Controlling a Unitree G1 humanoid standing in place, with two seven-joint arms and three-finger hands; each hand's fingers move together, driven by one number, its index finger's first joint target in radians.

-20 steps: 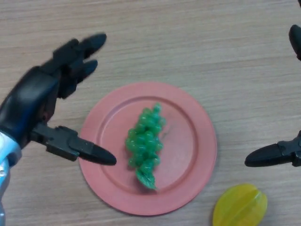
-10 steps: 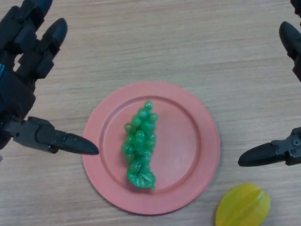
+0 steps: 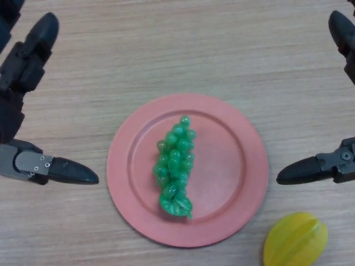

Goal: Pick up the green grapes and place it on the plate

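Note:
A bunch of green grapes (image 3: 175, 166) lies lengthwise in the middle of the round pink plate (image 3: 233, 160), its leaf end toward me. My left hand (image 3: 25, 72) is at the view's left edge, open, fingers straight and thumb stretched toward the plate, apart from it. At the right edge my right hand (image 3: 327, 166) shows as a thumb below and a fingertip above, open and holding nothing.
A yellow star fruit (image 3: 295, 241) lies on the wooden table (image 3: 177, 50) at the bottom right, just off the plate's rim and below my right thumb.
My left hand has drawn back to the left, away from the plate. The grapes lie on the plate as before, and the view has shifted slightly. The right hand has barely moved.

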